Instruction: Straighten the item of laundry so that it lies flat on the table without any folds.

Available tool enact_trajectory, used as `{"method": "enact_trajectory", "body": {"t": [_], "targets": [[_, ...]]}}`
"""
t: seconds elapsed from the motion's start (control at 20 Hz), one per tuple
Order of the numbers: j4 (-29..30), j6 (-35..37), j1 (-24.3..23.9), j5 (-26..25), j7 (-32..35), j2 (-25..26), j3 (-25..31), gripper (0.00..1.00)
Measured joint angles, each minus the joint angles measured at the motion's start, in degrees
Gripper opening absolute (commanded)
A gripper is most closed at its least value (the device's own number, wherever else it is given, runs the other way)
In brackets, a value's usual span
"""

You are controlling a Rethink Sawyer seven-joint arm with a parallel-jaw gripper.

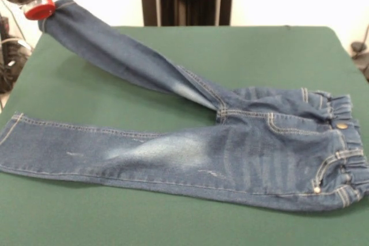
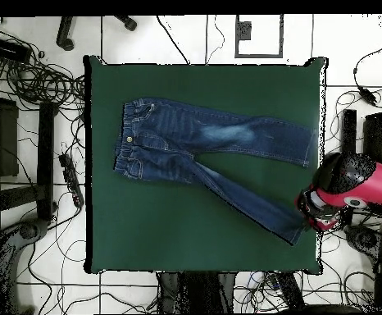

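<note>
Front camera low, near; overhead straight down; both share the table.

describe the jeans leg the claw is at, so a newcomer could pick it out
Start at the green table and find the blue jeans on it. From the waistband, two legs run out toward the arm. The wanted leg is lifted off the cloth, its cuff at the red-tipped claw; the other leg lies flat.

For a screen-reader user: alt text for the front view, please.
A small pair of blue jeans lies on a green table, one leg flat, the other lifted at its cuff by the robot's gripper at the top left corner.
</note>
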Motion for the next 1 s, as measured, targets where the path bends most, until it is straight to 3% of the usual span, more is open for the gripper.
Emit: {"method": "enact_trajectory", "body": {"t": [0.3,1.0], "targets": [[-0.5,4.1,-0.2,0.0,0.0,1.6,-0.2,0.00],[-0.4,4.5,-2.3,1.4,0.0,2.4,-1.0,0.00]]}}
